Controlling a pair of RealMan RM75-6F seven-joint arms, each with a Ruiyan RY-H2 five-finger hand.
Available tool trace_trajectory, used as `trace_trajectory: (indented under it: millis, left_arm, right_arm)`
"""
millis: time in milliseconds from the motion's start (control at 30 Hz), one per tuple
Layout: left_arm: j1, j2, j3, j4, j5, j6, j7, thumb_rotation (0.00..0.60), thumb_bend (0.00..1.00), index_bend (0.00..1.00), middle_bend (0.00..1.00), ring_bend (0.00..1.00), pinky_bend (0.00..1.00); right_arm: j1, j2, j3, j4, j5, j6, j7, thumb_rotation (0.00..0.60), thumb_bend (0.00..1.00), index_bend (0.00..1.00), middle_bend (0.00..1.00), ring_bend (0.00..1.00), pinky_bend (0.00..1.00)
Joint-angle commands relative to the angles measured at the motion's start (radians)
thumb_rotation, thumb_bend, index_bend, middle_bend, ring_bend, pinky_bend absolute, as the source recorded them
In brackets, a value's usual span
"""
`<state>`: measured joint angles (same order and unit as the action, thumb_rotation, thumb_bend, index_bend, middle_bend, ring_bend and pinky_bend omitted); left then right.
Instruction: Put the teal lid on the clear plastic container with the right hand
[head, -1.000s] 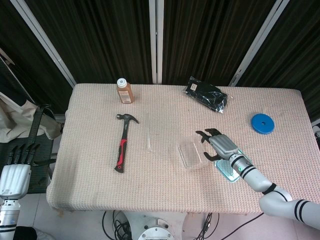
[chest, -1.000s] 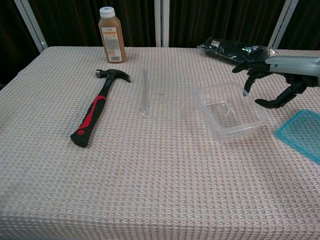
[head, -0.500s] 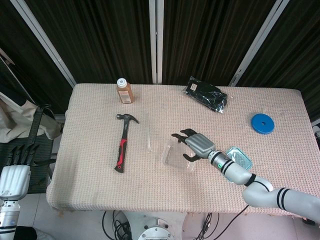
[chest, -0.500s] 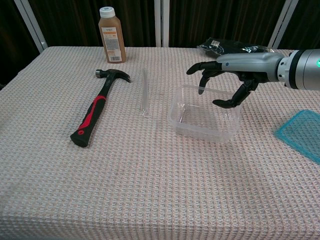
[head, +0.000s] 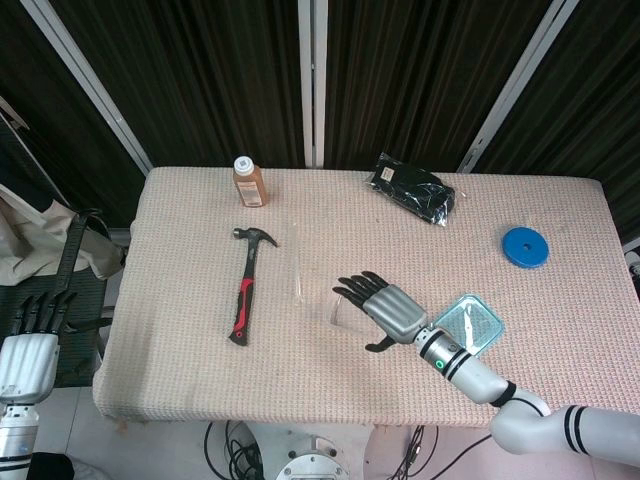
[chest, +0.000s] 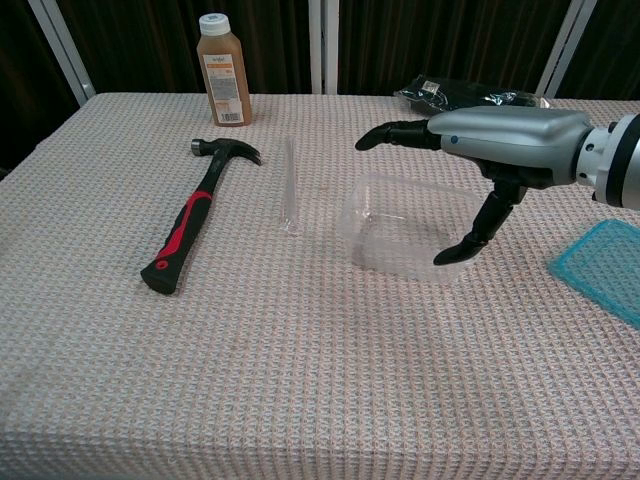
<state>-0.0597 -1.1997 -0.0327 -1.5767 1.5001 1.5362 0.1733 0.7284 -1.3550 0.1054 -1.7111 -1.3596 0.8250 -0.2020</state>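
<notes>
My right hand (chest: 470, 160) hovers spread over the container (chest: 400, 235), holding nothing; lid (head: 468, 326) lies apart on the surface (chest: 300, 350); left hand (head: 28, 345) hangs off-table, fingers straight.

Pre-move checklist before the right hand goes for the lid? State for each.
1. Right robot hand empty: ok, fingers spread above the container, nothing held.
2. Lid free: ok, flat on the table, to the right of the container, untouched.
3. Container upright, mouth up: ok.
4. Robot hand clear of container: cannot tell, thumb tip close to its near wall.
5. Hammer out of the way: ok, far left.
6. Left robot hand off the table: ok.
</notes>
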Motion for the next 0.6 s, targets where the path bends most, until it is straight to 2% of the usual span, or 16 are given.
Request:
trace_trajectory:
  millis: [33, 167, 300, 500, 600]
  left_arm:
    - [0.006, -0.006, 0.002, 0.01, -0.002, 0.004, -0.011, 0.6, 0.0, 0.08, 0.07, 0.0, 0.0]
    - [0.008, -0.012, 0.004, 0.025, 0.0, 0.003, -0.026, 0.6, 0.0, 0.08, 0.07, 0.0, 0.0]
    - [0.01, -0.016, 0.003, 0.035, 0.0, 0.006, -0.037, 0.6, 0.0, 0.08, 0.07, 0.0, 0.0]
    - [0.01, -0.016, 0.002, 0.038, 0.0, 0.003, -0.043, 0.6, 0.0, 0.08, 0.07, 0.0, 0.0]
    - [0.008, -0.015, 0.002, 0.035, 0.0, -0.003, -0.043, 0.6, 0.0, 0.08, 0.07, 0.0, 0.0]
  right_arm:
    - [-0.012, -0.081, -0.017, 0.036, 0.03, 0.052, -0.112, 0.6, 0.0, 0.0, 0.0, 0.0, 0.0]
    - [-0.008, -0.159, -0.005, 0.112, 0.104, 0.073, -0.206, 0.6, 0.0, 0.0, 0.0, 0.0, 0.0]
    - [-0.004, -0.189, 0.016, 0.161, 0.154, 0.086, -0.225, 0.6, 0.0, 0.0, 0.0, 0.0, 0.0]
    - [-0.012, -0.166, 0.035, 0.202, 0.21, 0.092, -0.216, 0.6, 0.0, 0.0, 0.0, 0.0, 0.0]
    - [-0.023, -0.129, 0.025, 0.194, 0.209, 0.091, -0.198, 0.6, 0.0, 0.0, 0.0, 0.0, 0.0]
